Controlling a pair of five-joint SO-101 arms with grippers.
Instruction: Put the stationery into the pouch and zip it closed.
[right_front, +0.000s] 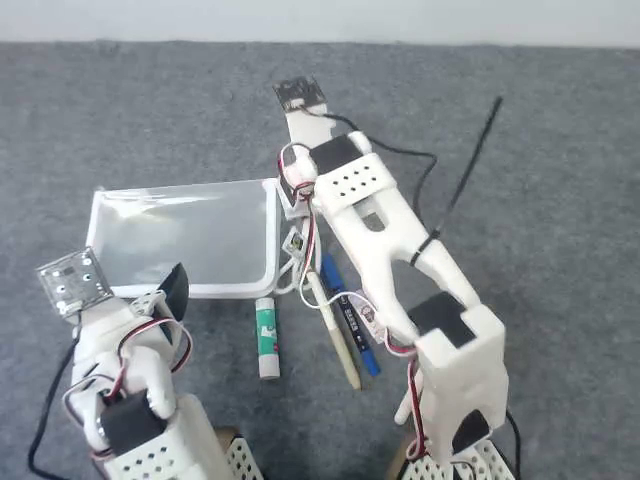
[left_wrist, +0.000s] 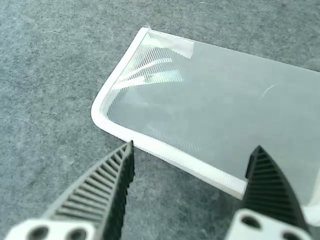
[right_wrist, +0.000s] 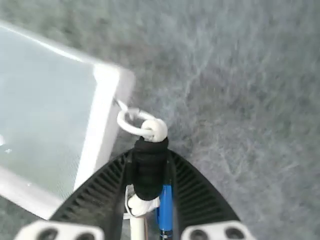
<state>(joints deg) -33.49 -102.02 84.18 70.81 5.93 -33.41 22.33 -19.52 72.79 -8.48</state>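
The translucent pouch (right_front: 185, 240) with a white border lies flat on the grey carpet. My right gripper (right_wrist: 150, 155) is at the pouch's right end (right_wrist: 102, 125), shut on the black zipper pull (right_wrist: 148, 167), which hangs from a white ring (right_wrist: 136, 123). My left gripper (left_wrist: 194, 147) hovers open over the pouch's near edge (left_wrist: 165, 152), its fingers (left_wrist: 107, 185) straddling the border. A green-and-white glue stick (right_front: 266, 338), a cream pen (right_front: 335, 335) and a blue pen (right_front: 352, 322) lie on the carpet in front of the pouch's right corner, the pens under the right arm.
A black cable (right_front: 470, 160) trails from the right arm across the carpet to the far right. The right arm's white body (right_front: 400, 260) spans over the pens. Bare carpet stretches beyond and to the left of the pouch.
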